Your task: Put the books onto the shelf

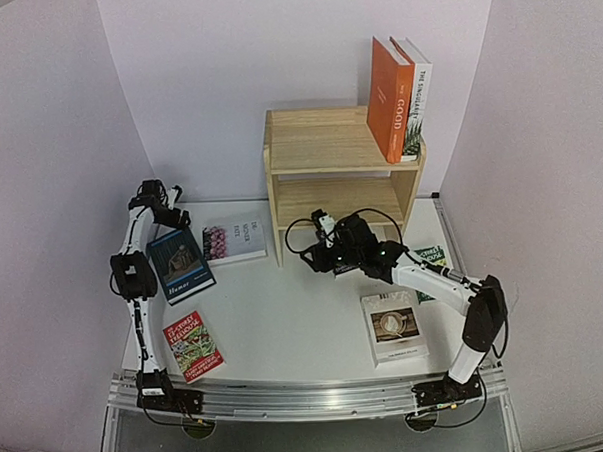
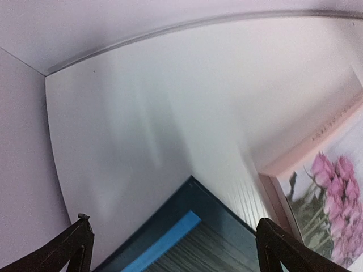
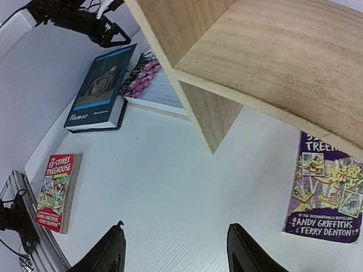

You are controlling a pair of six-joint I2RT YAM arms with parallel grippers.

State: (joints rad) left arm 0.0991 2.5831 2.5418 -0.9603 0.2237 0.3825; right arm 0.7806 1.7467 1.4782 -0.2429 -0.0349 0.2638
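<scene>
**A:** How does the left gripper (image 2: 177, 256) stand?

**B:** Its jaws are spread wide with nothing between them. The far corner of the navy book (image 2: 195, 241) lies flat on the table (image 1: 286, 327) right under it. Just to the gripper's right is the pinkish-white book (image 2: 326, 192) with the pink flowers, close beside the navy one.

**A:** And the right gripper (image 3: 177, 249)?

**B:** It is partly open and empty, low over bare table. The shelf (image 3: 210, 116) is directly ahead of it, with one wooden upright close in front and a board overhead. To its right the purple Treehouse paperback (image 3: 326, 192) lies flat, its top edge tucked under that board.

**A:** Are any books on the shelf?

**B:** Two are. The orange book (image 1: 389, 97) and the white palm-leaf book (image 1: 418, 86) stand on the top tier at its right end, leaning together, up and beyond the right gripper.

**A:** Where are the others?

**B:** The red Treehouse paperback (image 3: 57, 192) is well off to the right gripper's left, near the table's front edge. The coffee-cup book (image 1: 393, 325) lies behind that gripper, beside its forearm. A green book (image 1: 435, 252) shows past the arm, partly hidden.
</scene>
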